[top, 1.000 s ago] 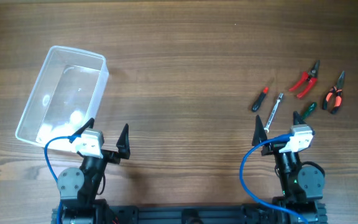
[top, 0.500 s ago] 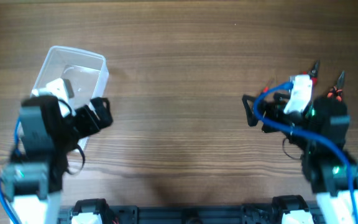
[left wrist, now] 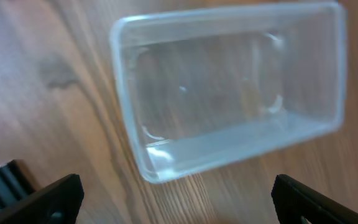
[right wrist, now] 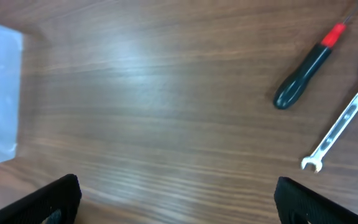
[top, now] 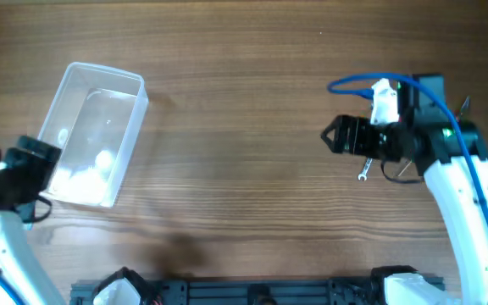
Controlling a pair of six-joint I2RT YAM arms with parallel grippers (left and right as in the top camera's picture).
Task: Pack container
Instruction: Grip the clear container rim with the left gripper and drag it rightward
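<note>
Container [top: 108,74] lies on the wooden table [top: 244,102]; left hand [left wrist: 179,198] and right hand [top: 333,136] released.

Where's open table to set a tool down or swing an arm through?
Free: the wide bare wood between the container and the right gripper, and the strip along the far side. Crowded: the right end, where the wrench and screwdriver lie close by that gripper.

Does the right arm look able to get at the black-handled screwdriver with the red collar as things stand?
Probably yes. The black-handled screwdriver with the red collar lies uncovered on the wooden table, apart from the slim silver wrench beside it, and the right gripper has its fingers open.
</note>
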